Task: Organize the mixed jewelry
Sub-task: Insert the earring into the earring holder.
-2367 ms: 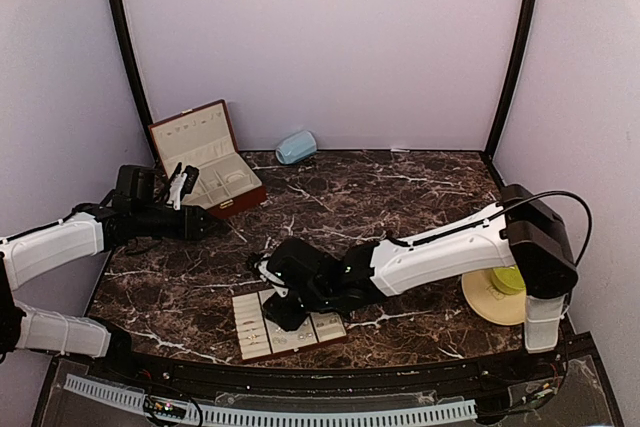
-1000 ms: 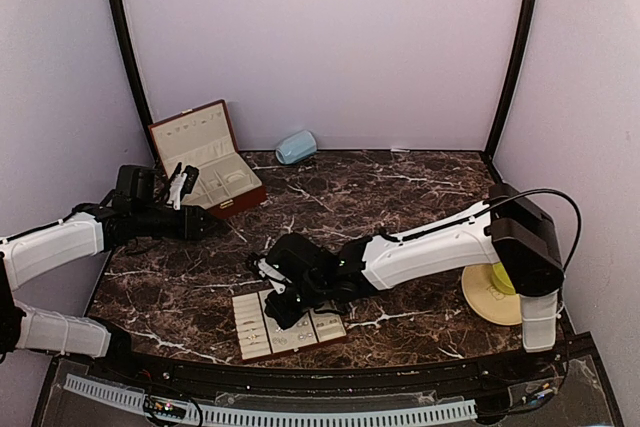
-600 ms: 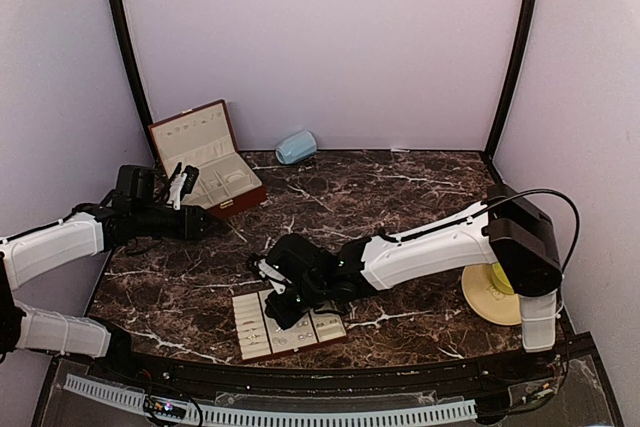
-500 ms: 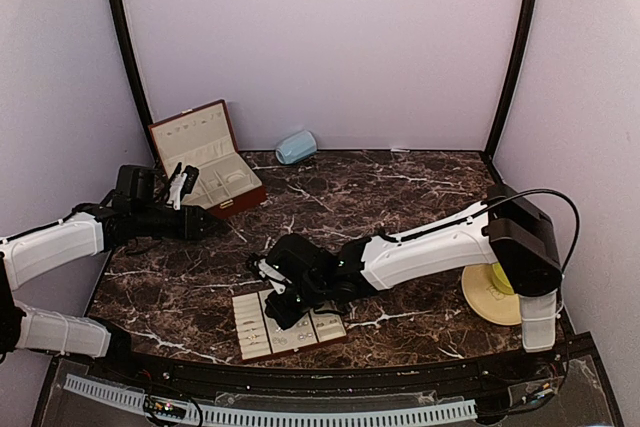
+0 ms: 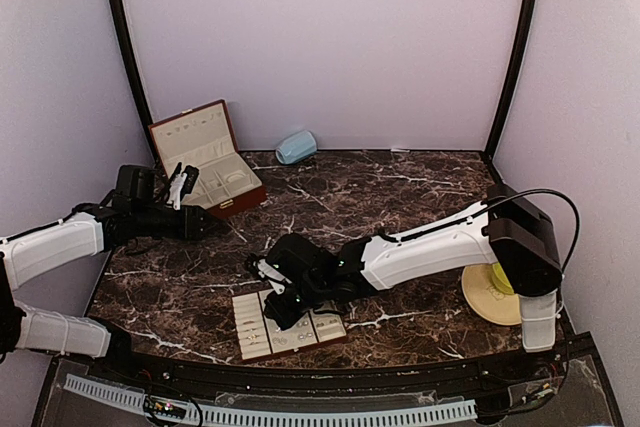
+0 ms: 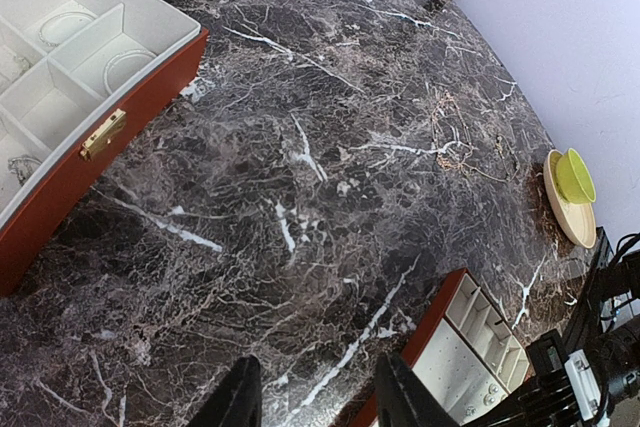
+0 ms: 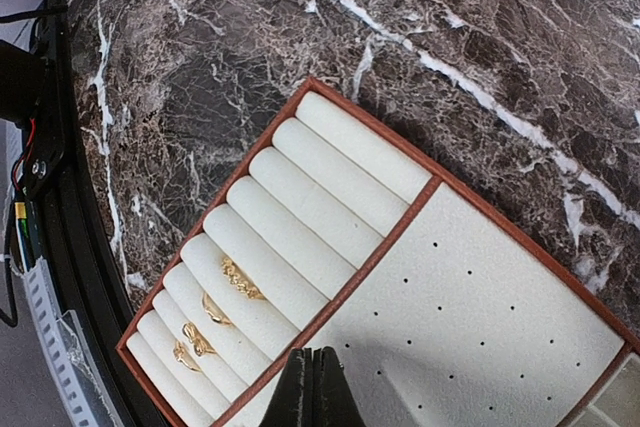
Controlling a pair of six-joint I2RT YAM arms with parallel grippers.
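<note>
Right wrist view: right end effector (image 7: 310, 379) pinched fully closed above the ring tray (image 7: 520, 247), beside four gold rings (image 7: 238, 277). Whether it carries jewelry, cannot tell. Risk, my judgement: a tiny piece slips off the rolls if released off-slot; left end effector (image 6: 312, 397) idles part-open, empty.

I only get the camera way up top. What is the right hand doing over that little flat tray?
Observer: The right hand is pinched shut, its tip just over the tray, by the divider between the ring rolls and the dotted pad.
Operator: Are there rings in it?
Observer: Yes, gold rings sit tucked between the cream rolls at the tray's near end.
Operator: And the left hand?
Observer: The left hand hangs open over bare marble, nothing between its fingers.
Operator: Anything in the red box?
Observer: The box shows a thin ring lying in one compartment.
</note>
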